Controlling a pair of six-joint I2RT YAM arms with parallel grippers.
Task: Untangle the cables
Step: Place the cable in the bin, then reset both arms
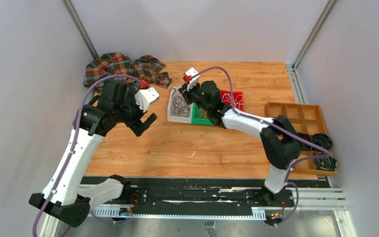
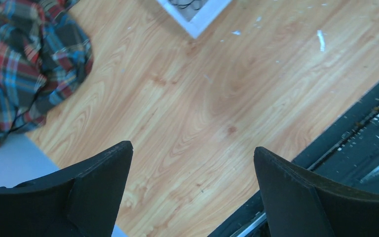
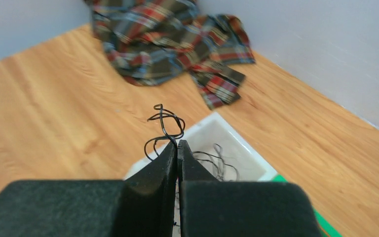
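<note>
Cables (image 3: 165, 122), thin black ones, sit tangled in a white tray (image 3: 229, 140) towards the back of my wooden table (image 1: 217, 143). Pale walls close it in, and a plaid cloth (image 1: 118, 66) is bunched in the far left corner. My right gripper (image 3: 177, 145) reaches over the tray, pinched on a cable loop. My left gripper (image 2: 192, 153) hovers above bare wood, fingers spread wide.

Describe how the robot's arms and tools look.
The left arm and right arm have white links with black joints. A purple hose runs along each. A white-and-red block sits at each wrist. The left tool and right tool each carry two black, wedge-shaped fingers.
</note>
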